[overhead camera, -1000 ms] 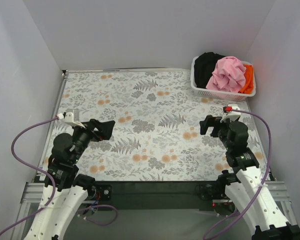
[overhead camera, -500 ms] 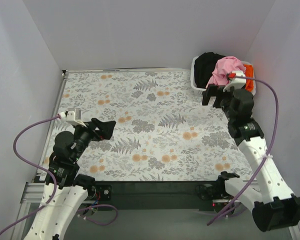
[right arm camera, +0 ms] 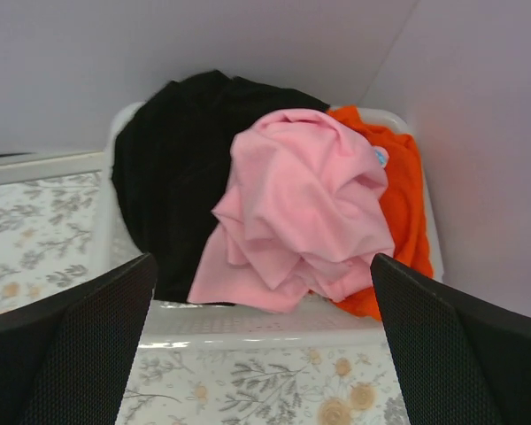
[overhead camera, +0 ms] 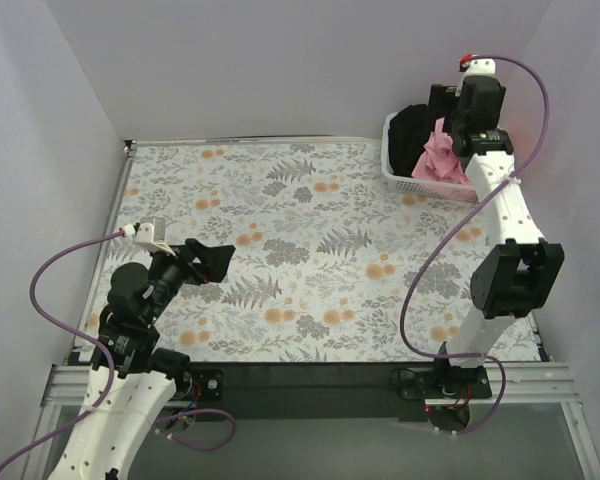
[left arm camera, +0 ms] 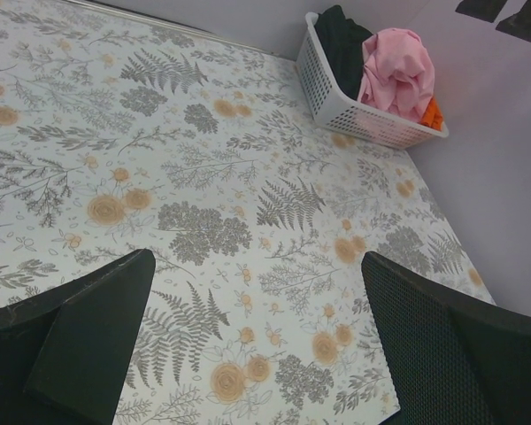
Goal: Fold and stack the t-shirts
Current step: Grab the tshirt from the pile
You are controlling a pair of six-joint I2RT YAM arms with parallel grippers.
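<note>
Right hand (overhead camera: 448, 108) stretched out to the basket (right arm camera: 274, 323) in the far right corner of the bench (overhead camera: 300, 250), gripping nothing.

Holds that hand's fingers (right arm camera: 71, 354) spread wide, with no cloth between them, just above the near side of the basket. Faces the pink shirt (right arm camera: 301, 204) straight ahead, framed between the two fingers in the right wrist view: crumpled, heaped on top of the pile in the middle of the basket, its lower folds reaching down to the near rim. Flanked by the black shirt (right arm camera: 173, 159) on its left and the orange shirt (right arm camera: 398, 195) on its right, both in the same basket and partly covered by the pink one. Holds the left hand (overhead camera: 218, 262) over the near left part of the bench, likewise spread wide and empty, well apart from the basket.
</note>
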